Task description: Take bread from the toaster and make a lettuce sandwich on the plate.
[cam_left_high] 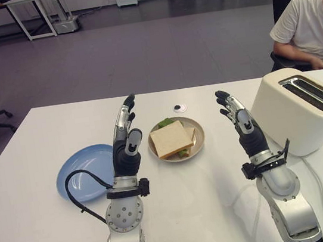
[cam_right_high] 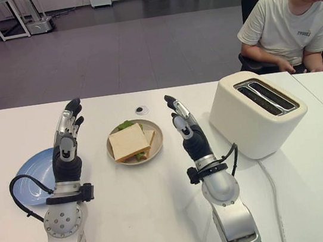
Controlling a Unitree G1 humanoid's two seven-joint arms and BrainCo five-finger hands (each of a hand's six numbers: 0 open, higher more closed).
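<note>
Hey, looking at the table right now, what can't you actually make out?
Toaster slots: dark inside in both views; whether a slice remains is unclear.
Lettuce: mostly under the top bread; only edges show.
Blue plate: right rim hidden behind the left hand in both views.
Small round thing beyond the top bread: too small to identify.

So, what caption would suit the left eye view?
Finished lettuce sandwich on its plate, left robot hand and right robot hand open alongside.
</note>
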